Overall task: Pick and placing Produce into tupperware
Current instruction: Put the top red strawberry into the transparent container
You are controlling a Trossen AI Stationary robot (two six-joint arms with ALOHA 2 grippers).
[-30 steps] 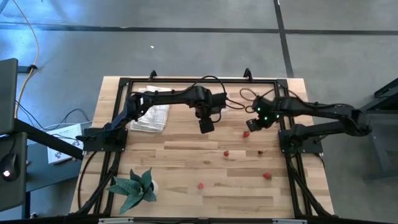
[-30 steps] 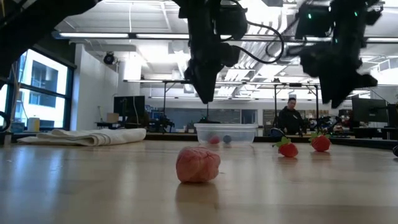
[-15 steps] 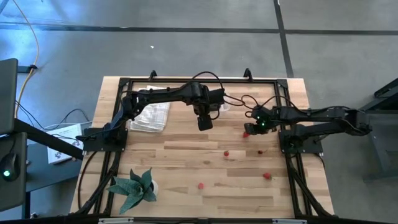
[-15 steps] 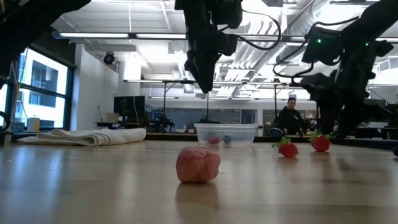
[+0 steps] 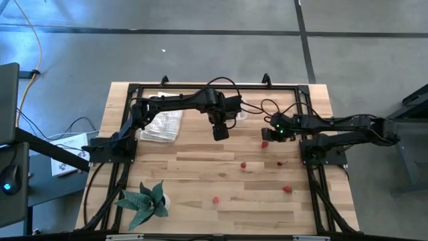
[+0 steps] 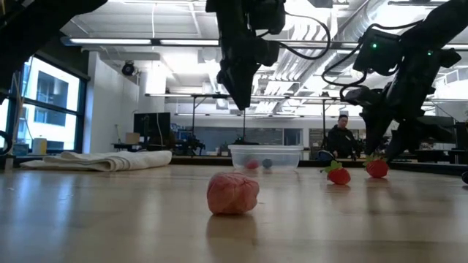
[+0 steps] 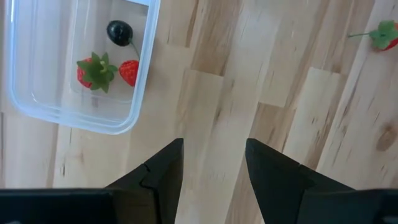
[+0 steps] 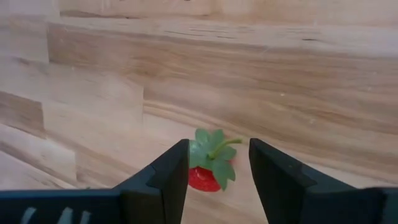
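The produce is small red pieces on the wooden table. One strawberry (image 8: pixel 208 169) with a green leafy cap lies near the right side, also visible from above (image 5: pixel 265 143). My right gripper (image 8: pixel 217 149) stands open just over it, a finger on either side. More pieces (image 5: pixel 243 164) (image 5: pixel 287 189) (image 5: pixel 216 198) lie toward the near edge. The clear tupperware (image 7: pixel 37 93) at the far middle holds a strawberry, a second red piece and a dark one. My left gripper (image 7: pixel 214 146) hangs open and empty above the table beside it, pointing down.
A folded white cloth (image 5: pixel 162 124) lies at the far left and a green leafy plant (image 5: pixel 144 201) at the near left. A black frame (image 5: pixel 200 86) runs along the table's edges. A person (image 6: pixel 341 139) stands in the room far behind.
My right gripper has come down toward the strawberry near the table's right side and has rolled about its own axis, ending low over the berry. The produce and the tupperware lie where they were.
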